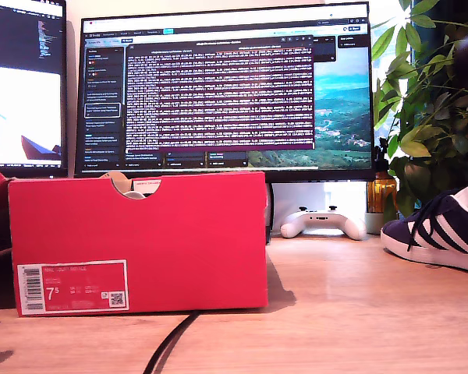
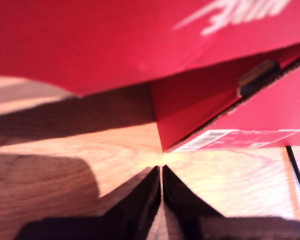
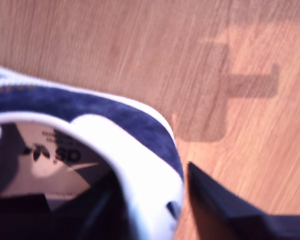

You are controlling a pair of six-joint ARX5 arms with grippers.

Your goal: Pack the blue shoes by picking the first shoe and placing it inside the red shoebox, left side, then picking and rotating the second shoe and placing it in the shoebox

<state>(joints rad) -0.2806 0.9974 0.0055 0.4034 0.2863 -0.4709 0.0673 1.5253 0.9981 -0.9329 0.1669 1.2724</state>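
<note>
Count: you have one red shoebox and one blue shoe in the exterior view. The shoebox stands on the wooden desk at that view's left, long side and barcode label toward the camera. The shoe sits at that view's right edge, toe toward the box, long axis across the desk. My first gripper is closed on nothing, near a box corner. My second gripper straddles the shoe's heel wall, one finger inside, one outside; whether it pinches, cannot tell.

Red shoebox, white label; navy shoe, white stripes.
</note>
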